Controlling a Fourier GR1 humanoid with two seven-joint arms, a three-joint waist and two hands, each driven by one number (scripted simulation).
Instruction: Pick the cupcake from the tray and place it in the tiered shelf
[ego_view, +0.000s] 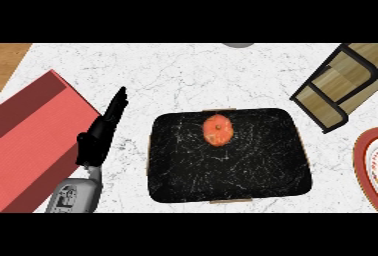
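Left hand released, fingers straight and pointing toward the surface's far edge, resting left of the tray, holding nothing. Cupcake: round, orange-red, sits on the black tray near its far edge. Tiered shelf at the far-right corner.

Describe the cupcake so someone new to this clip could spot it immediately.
Find the black marbled tray in the middle of the white counter. The cupcake sits near the tray's far edge, about midway along it. It is the only small, round, orange-red thing on that dark surface.
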